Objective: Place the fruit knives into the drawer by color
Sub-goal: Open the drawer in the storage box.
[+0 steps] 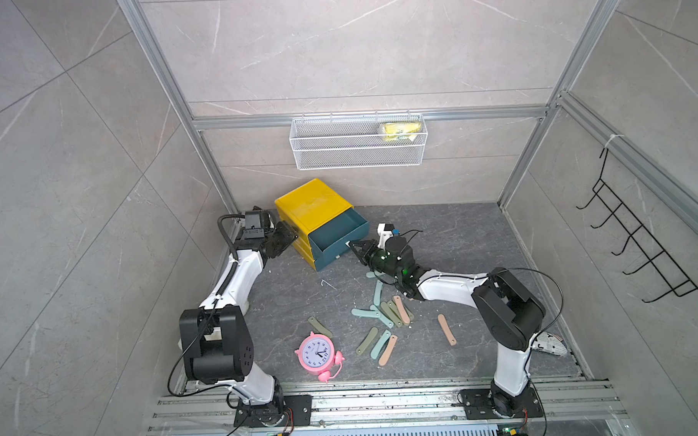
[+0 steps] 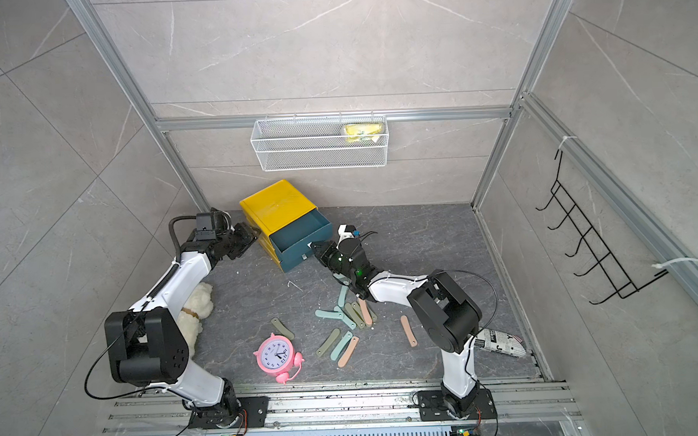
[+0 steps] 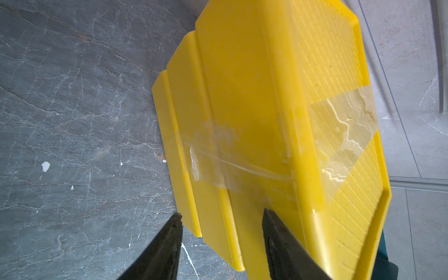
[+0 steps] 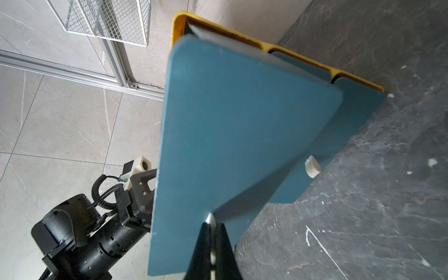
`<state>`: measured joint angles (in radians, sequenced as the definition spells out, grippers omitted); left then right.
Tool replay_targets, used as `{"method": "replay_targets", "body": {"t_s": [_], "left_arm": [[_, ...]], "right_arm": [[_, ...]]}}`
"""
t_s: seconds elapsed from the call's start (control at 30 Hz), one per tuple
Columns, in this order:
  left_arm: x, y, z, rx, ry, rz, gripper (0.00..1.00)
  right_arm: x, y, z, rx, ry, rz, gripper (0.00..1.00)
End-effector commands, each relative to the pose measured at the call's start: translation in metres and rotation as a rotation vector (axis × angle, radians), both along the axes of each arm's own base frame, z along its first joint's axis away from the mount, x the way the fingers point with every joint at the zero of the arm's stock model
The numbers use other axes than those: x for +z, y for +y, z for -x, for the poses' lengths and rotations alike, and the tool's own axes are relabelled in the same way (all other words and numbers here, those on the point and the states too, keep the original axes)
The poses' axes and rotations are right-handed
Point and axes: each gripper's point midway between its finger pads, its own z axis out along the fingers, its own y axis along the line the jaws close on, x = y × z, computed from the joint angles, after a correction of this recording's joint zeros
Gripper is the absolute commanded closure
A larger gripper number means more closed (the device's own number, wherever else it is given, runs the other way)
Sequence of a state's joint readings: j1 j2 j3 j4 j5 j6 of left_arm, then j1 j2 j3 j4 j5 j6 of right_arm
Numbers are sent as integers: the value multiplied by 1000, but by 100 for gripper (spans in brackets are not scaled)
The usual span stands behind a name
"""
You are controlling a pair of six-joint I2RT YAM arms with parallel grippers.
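1. Enclosure: walls (image 1: 333,48) of pale grey veined tile, braced by an aluminium frame (image 1: 376,117). A slotted rail (image 1: 385,401) along the near edge carries both arm bases.
2. Floor (image 1: 480,242): dark grey stone-look slab, flecked with white specks.
3. Wire basket (image 1: 337,155): white mesh, hung on the back wall; a yellow packet (image 1: 400,130) lies at one end.
4. Hook rack (image 1: 641,238): black wire, fixed to the side wall.
5. Cabinet (image 1: 311,202): yellow shell at the back of the floor, patched with clear tape.
6. Top drawer (image 1: 340,245): teal, pulled out.
7. Left gripper (image 3: 221,213): fingers partly spread against the cabinet's ribbed side; whether they pinch it cannot be told.
8. Right gripper (image 4: 212,225): fingers closed on the top drawer's white handle (image 4: 211,219).
9. Plush toy (image 2: 197,312): cream, beside the left arm.
10. Newsprint bundle (image 2: 501,341): behind the right arm's base.
11. Alarm clock (image 1: 318,354): pink, lying near the rail.
12. Fruit knives (image 1: 386,311): pale teal, olive and peach, loose on the floor between the arms, in front of the cabinet; most are heaped under the right forearm. One peach knife (image 1: 447,329) lies apart, and one olive knife (image 1: 320,327) lies just beside the clock.
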<state>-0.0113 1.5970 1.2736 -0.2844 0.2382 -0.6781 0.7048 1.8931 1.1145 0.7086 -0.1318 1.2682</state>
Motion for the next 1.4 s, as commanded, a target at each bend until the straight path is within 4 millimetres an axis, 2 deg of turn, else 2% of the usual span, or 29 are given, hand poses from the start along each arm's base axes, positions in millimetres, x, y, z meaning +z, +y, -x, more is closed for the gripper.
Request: {"method": "replay_targets", "body": {"t_s": [0.0, 0.07, 0.13, 0.17, 0.2, 0.27, 0.33, 0.4, 0.47, 0.53, 0.7, 0.8, 0.93, 1.1, 1.23, 1.3, 1.37], "left_arm": [[26, -7, -11, -29, -76, 17, 43], [26, -6, -11, -28, -74, 15, 43], [25, -6, -11, -26, -73, 13, 42], [27, -6, -11, -26, -74, 12, 39], [27, -5, -11, -26, -74, 9, 37], [34, -3, -9, -18, -84, 2, 31], [41, -1, -5, -12, -96, -11, 20], [51, 1, 0, -7, -114, -24, 13], [62, 2, 6, -8, -139, -32, 5], [72, 2, 11, -10, -158, -39, 1], [89, -3, 29, -39, -200, -29, 1], [94, -15, 44, -67, -220, -42, 1], [85, -45, 73, -125, -226, -101, 1], [55, -77, 108, -184, -190, -48, 0], [27, -89, 130, -221, -139, -28, 1], [17, -89, 138, -234, -123, -36, 0], [13, -87, 146, -240, -122, -45, 1]], "right_arm": [[13, -1, 16, 41, -27, -9, 98], [10, -2, 19, 48, -24, 3, 95], [11, -3, 20, 50, -27, 9, 81], [12, -3, 21, 52, -30, 12, 69], [14, -4, 22, 54, -33, 14, 61], [17, -7, 26, 58, -38, 29, 53], [17, -12, 32, 63, -36, 46, 48], [15, -19, 42, 75, -27, 76, 34], [10, -27, 54, 87, -14, 121, 33], [7, -36, 65, 100, -9, 165, 33], [-14, -61, 96, 170, 48, 398, 32], [-24, -86, 111, 212, 96, 621, 32], [-46, -127, 133, 251, 165, 886, 34], [-86, -175, 159, 246, 307, 1101, 34], [-105, -201, 155, 168, 394, 1144, 31], [-109, -207, 141, 122, 419, 1135, 32], [-106, -203, 117, 93, 384, 1119, 33]]}}
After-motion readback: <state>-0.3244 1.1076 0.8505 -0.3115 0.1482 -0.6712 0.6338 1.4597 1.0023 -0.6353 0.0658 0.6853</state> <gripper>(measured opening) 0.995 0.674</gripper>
